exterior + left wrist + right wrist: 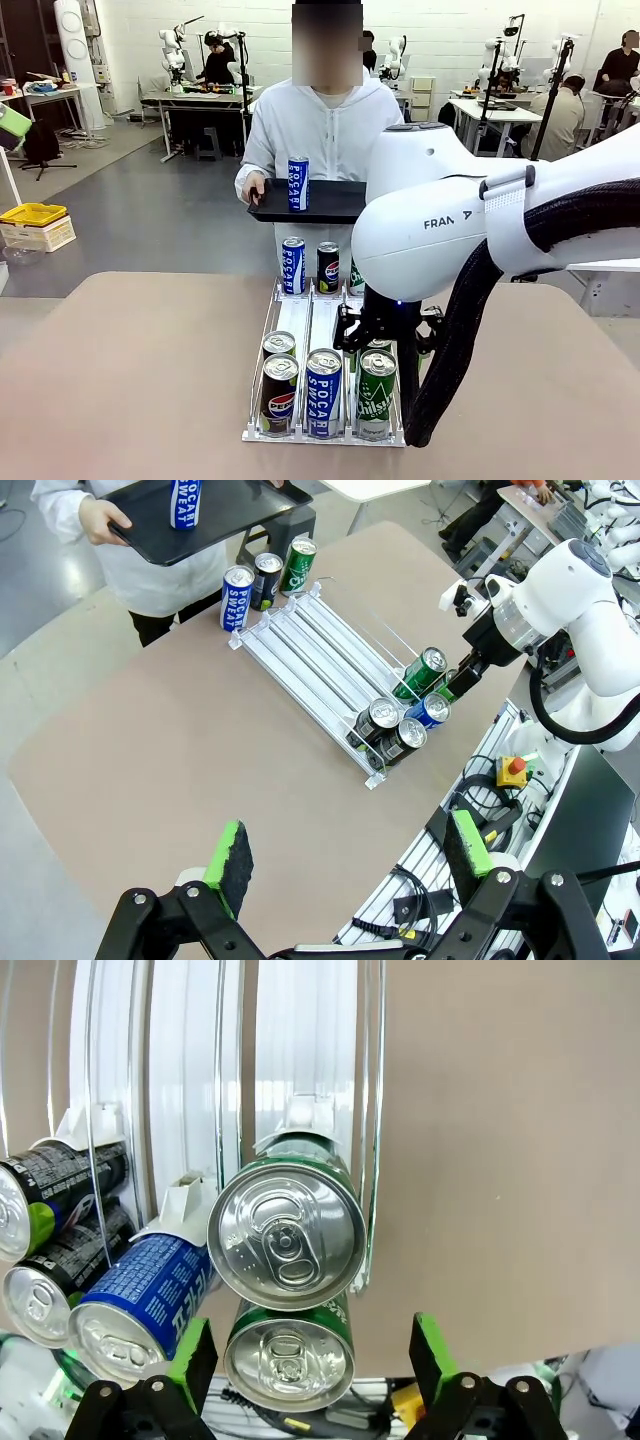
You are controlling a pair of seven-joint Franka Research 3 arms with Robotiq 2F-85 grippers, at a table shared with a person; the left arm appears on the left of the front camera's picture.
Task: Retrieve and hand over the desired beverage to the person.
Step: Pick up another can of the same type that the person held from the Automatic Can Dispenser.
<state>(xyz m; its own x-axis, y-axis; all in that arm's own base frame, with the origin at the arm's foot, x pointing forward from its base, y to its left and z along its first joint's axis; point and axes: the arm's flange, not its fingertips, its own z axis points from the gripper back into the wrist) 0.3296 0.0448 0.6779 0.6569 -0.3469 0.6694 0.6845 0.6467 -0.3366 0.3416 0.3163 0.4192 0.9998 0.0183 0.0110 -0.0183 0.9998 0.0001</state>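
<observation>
Black right gripper (312, 1350), jaws apart, hovered close over green cans (285, 1235) in rack's (300, 320) near right lane, left gripper (348, 852), jaws apart, hung over bare tabletop (150, 750), person (320, 130) held tray (335, 200) beyond far edge.

The left gripper (348, 852) gapes wide at the bottom edge, over the tan table (150, 740). A white can rack (320, 655) lies mid-frame. Upper left, the person (150, 575) holds a black tray (235, 510) bearing a Pocari Sweat can (185, 500).

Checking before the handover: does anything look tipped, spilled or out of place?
Nothing stands out. The cans stand upright in the lanes of the rack. The blue can stands upright on the tray held by the person. The table shows no spill.
</observation>
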